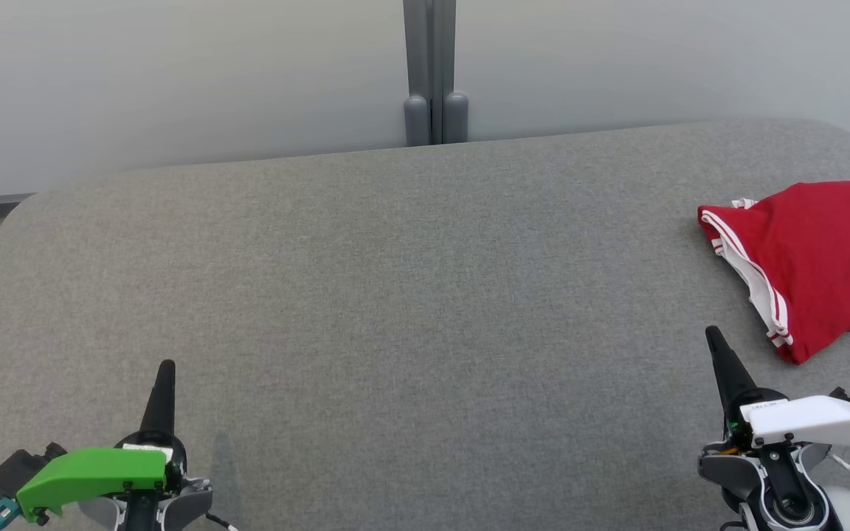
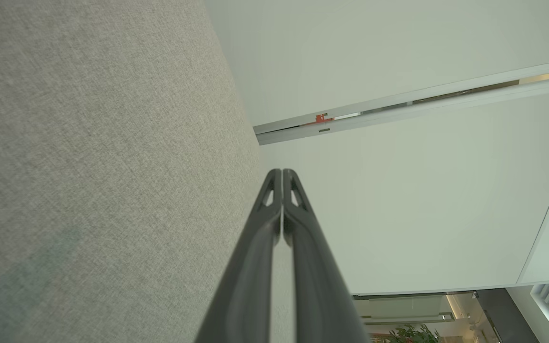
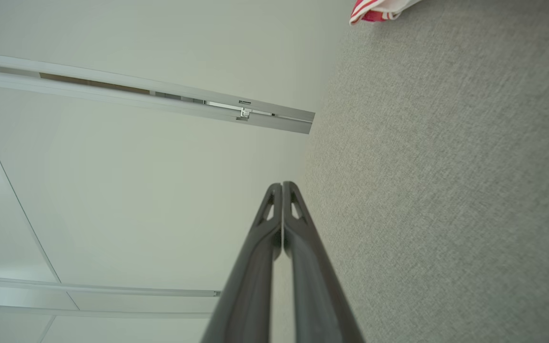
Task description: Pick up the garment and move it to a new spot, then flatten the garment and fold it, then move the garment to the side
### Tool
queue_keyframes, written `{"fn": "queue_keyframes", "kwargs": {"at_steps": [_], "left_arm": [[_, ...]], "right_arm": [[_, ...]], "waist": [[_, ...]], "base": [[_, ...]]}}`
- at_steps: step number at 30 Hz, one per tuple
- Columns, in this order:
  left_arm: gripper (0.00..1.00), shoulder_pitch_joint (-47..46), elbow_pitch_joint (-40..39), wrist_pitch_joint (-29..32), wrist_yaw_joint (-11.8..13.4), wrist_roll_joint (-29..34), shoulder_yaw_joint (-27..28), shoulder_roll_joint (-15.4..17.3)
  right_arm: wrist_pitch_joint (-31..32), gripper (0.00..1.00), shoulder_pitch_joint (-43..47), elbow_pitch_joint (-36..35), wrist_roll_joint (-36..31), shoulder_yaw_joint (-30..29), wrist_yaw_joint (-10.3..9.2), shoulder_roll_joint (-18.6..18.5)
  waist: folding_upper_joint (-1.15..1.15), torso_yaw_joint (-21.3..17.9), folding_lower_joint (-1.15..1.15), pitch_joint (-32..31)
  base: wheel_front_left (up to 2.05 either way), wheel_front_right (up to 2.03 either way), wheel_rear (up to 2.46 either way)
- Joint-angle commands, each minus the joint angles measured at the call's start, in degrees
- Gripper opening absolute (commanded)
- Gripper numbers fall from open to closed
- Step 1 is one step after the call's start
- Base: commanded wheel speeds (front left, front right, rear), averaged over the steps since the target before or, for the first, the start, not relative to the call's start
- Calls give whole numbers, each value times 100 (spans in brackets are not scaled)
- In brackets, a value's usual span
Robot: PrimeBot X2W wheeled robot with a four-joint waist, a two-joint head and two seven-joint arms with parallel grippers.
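grey fabric surface, pale wall, garment at right, left gripper and right gripper pinched closed

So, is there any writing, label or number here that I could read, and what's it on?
No text here can be read.
On the white cover of the right gripper: tiny dark print, too small to read.
On the orange tag by the wall rail: blurred, unreadable.
On the garment: no print showing.
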Motion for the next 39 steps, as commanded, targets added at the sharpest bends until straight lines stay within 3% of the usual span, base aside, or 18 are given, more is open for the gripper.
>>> {"fn": "queue_keyframes", "kwargs": {"at_steps": [1,31,39], "left_arm": [[0,-122,-51,45,-51,-136,42,36],[0,-243,-70,391,-202,-1222,294,36],[0,-235,-67,406,-212,-1261,306,33]], "right_arm": [[36,0,-84,-52,137,-27,3,-28],[365,0,-144,-91,1362,-180,2,-33],[381,0,-143,-93,1432,-189,2,-33]], "waist": [[0,-3,0,1],[0,-77,0,29],[0,-83,0,32]], "base": [[0,0,0],[0,0,0],[0,0,0]]}}
